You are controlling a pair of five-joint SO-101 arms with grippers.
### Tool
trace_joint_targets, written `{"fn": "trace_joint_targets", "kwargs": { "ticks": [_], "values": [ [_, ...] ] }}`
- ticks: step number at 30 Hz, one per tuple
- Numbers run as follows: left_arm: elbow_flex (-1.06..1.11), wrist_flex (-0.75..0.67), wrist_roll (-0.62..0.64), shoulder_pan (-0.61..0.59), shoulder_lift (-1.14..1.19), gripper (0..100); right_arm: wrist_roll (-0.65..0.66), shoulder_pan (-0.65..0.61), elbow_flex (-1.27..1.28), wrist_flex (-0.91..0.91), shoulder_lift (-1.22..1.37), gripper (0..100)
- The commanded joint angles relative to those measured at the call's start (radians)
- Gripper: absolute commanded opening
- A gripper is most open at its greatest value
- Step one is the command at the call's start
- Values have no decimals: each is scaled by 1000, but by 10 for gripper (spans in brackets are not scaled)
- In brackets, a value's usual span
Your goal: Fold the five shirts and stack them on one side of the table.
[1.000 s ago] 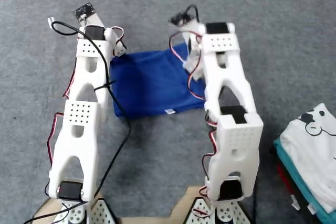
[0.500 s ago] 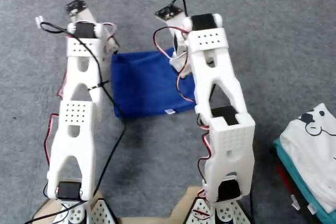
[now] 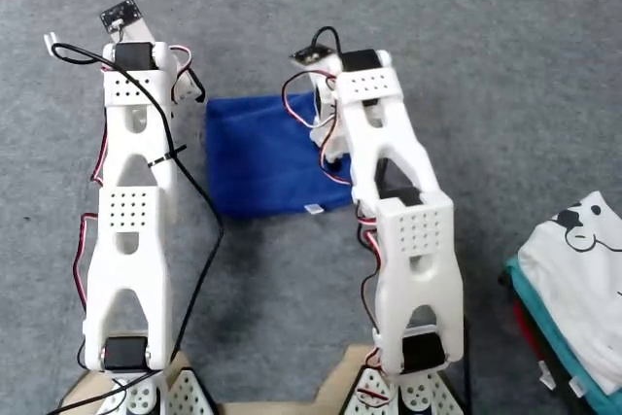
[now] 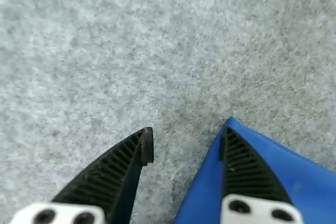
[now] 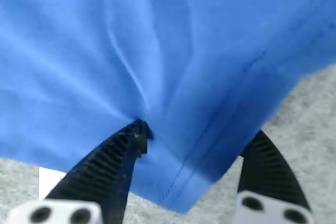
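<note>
Both arms reach forward side by side. The left arm [image 3: 131,211] runs nearly straight, while the right arm [image 3: 394,191] leans toward its neighbour. The left claw [image 4: 187,137] stands open (fingers well parted). The right claw [image 5: 199,135] also gapes wide, pointing downward.

High camera overhead, looking down; wrist cameras close to the table [image 3: 505,65] (all share the blue shirt [image 3: 262,157])

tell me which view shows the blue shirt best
The high view: nearly the whole folded blue shirt, one edge hidden by the right arm. The left wrist view catches one corner by the left gripper; the right wrist view, creased fabric under the right gripper.
</note>
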Motion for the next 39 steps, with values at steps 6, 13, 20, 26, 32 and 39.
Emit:
{"fn": "trace_joint_targets", "kwargs": {
  "ticks": [6,13,20,26,32,39],
  "values": [
    [-46,5,-6,3,-61,215,-3,8,-8,-5,47,249],
    [-46,5,-6,3,-61,215,0,7,-76,77,107,56],
    [-44,5,-6,3,-61,215,0,10,-309,167,191,4],
    [-44,-5,-8,-15,-31,215,-9,33,-453,186,136,4],
    [-44,-12,-8,-18,-21,215,-5,111,-392,186,-33,4],
    [-44,-12,-8,-18,-19,215,0,214,-292,186,-232,4]
  ]
}}
